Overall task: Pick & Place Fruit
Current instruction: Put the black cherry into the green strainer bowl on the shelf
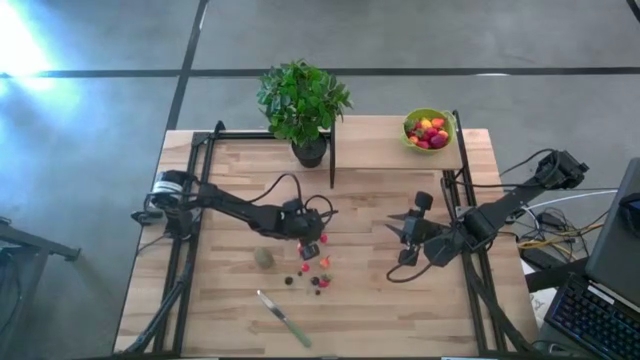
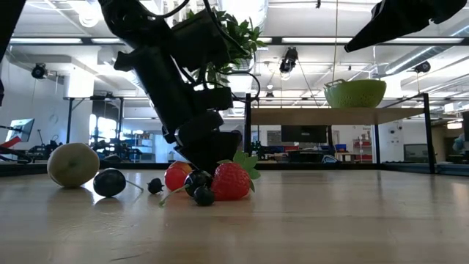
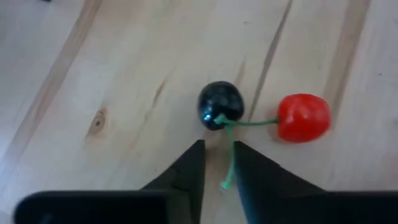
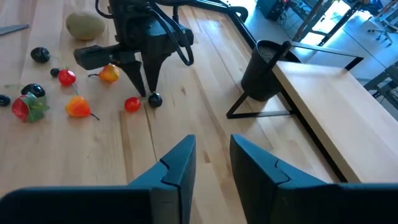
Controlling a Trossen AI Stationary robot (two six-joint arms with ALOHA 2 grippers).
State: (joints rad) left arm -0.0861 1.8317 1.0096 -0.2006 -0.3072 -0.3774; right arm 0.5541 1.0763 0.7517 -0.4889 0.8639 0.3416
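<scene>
Two dark jointed arms — black looping cables, wedge-tipped fingers.

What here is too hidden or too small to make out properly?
- High view: the left gripper covers whatever it is pinching.
- Left wrist view: the green stem sits between the fingers; contact is unclear.
- Low view: the bowl wall hides its fruit.
- High view: the scattered berries are too small to count.

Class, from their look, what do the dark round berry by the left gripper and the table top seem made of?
Dark round berry: probably glossy plastic, with bright highlights and a thin green stem. Table top: matte pale wood, with visible planks, grain and a knot.
</scene>
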